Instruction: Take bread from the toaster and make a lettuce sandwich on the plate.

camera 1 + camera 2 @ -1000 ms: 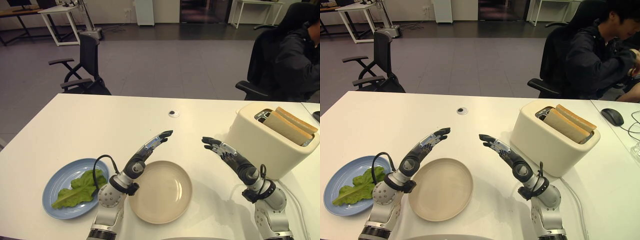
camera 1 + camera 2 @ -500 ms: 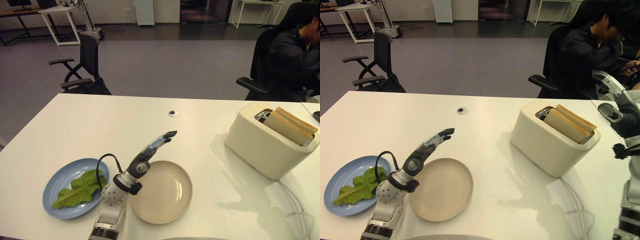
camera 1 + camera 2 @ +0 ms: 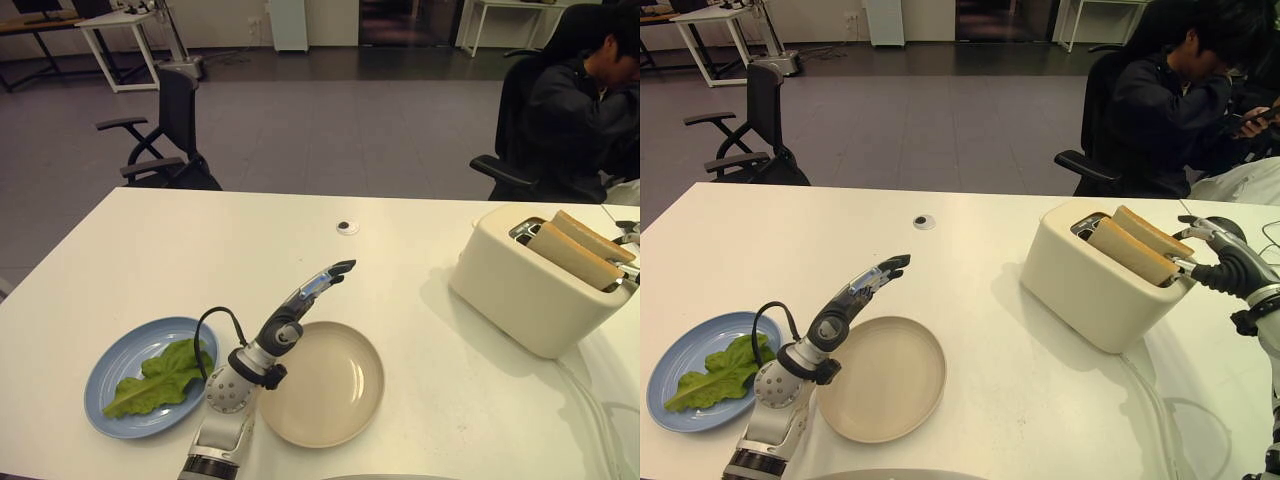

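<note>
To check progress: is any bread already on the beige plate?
No, the beige plate is bare; both bread slices stand in the toaster.

Wide gap on table (image 3: pixel 985 290) btwn plate (image 3: pixel 902 388) and toaster (image 3: pixel 1090 290), frame centre. Left hand (image 3: pixel 855 292) overhangs plate's left rim; right hand (image 3: pixel 1230 268) crowds toaster's right end.

Cream toaster (image 3: pixel 1095 290) right, tan bread (image 3: pixel 1135 250). Plain beige plate (image 3: pixel 885 385) lower centre. Blue plate (image 3: pixel 680 350) lower left, green lettuce (image 3: pixel 715 372). White counter (image 3: pixel 970 250).
</note>
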Robot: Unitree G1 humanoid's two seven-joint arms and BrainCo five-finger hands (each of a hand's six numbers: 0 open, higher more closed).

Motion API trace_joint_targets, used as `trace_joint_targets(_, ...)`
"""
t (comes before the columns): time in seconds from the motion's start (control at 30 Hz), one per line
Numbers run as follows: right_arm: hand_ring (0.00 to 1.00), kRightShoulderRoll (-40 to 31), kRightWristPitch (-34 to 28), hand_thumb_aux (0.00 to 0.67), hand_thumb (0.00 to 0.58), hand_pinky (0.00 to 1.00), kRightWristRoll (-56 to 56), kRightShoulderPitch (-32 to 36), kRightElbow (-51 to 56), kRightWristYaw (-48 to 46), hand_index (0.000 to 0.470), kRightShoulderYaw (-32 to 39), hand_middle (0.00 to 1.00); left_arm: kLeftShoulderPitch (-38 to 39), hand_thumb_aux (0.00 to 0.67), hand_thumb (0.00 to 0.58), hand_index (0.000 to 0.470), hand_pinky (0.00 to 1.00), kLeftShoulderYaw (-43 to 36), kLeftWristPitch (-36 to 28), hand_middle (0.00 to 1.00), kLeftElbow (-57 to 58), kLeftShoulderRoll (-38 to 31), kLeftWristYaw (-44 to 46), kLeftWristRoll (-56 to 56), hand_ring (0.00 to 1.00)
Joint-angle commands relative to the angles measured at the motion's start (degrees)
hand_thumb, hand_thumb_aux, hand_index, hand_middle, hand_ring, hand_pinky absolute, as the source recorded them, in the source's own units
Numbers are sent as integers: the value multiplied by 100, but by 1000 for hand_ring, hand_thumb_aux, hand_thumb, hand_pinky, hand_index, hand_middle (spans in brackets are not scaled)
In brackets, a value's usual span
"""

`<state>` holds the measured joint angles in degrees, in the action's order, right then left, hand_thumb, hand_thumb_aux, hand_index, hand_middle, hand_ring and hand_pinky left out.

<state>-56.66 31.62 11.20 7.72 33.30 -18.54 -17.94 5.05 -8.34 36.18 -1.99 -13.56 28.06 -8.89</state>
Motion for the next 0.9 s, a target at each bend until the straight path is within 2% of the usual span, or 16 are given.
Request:
trace_joint_targets(0.03, 0, 66, -29, 670, 580, 0, -366, -71, -266, -274, 470, 25, 0, 59, 0, 0, 0, 0, -13, -48, 0, -29, -35, -12, 110, 0)
trace_joint_targets(0.2, 0, 104, -316, 670, 580, 0, -1093, 147, -484, -394, 470, -344, 0, 85, 0, 0, 0, 0, 140, -46, 0, -115, -130, -74, 118, 0)
trace_joint_targets(0.3, 0, -38, -685, 670, 580, 0, -1755, 532, -549, -553, 470, -738, 0, 165, 0, 0, 0, 0, 601, -20, 0, -258, -362, -214, 107, 0)
trace_joint_targets(0.37, 0, -29, -1187, 670, 580, 0, -2640, 712, -1099, -1015, 470, -1017, 0, 314, 0, 0, 0, 0, 1020, -27, 0, -448, -578, -316, 92, 0)
trace_joint_targets(0.47, 0, 165, -2526, 670, 580, 0, -4433, 587, -2858, -1822, 470, -1036, 0, 675, 0, 0, 0, 0, 1779, 92, 0, -716, -1011, -331, -23, 0)
trace_joint_targets(0.53, 0, 353, -3304, 670, 580, 0, -5230, 442, -4059, -2216, 470, -455, 0, 894, 0, 0, 0, 0, 2436, 129, 0, -693, -1320, -379, -64, 0)
trace_joint_targets(0.63, 0, 652, -3999, 670, 580, 0, -5488, 555, -5102, -2609, 470, 704, 0, 1157, 0, 0, 0, 0, 3153, 276, 0, -349, -1766, -326, 51, 0)
trace_joint_targets(0.77, 0, 1088, -4472, 670, 580, 0, -5014, 1111, -5391, -3120, 470, 1999, 0, 1468, 0, 0, 0, 0, 3775, 478, 0, 503, -2288, -414, 730, 0)
trace_joint_targets(0.9, 0, 1434, -4486, 670, 580, 0, -4186, 1480, -5202, -3821, 470, 3131, 0, 1885, 0, 0, 0, 0, 4040, 623, 0, 964, -2618, -727, 1859, 0)
